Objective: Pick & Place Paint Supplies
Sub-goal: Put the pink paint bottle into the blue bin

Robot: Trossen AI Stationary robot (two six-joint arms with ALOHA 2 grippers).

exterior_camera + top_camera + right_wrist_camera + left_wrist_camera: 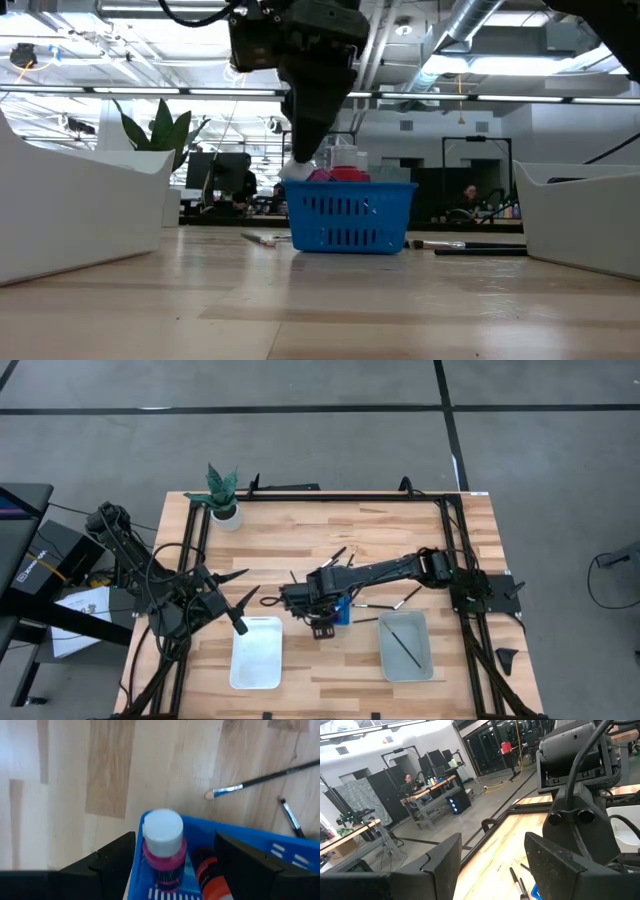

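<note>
Tabletop blue rack (240,840) with white-capped bottle (162,845).

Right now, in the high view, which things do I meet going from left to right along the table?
Left pincer → white tray → right pincer over the blue basket → grey tray, holding one brush.

Under the right claw (175,857), the rack (240,842) and its bottles (162,847) run off the wrist picture's edge. From above, the claw hides part of the rack; brushes (345,555) beyond it are small but in plain sight.
</note>
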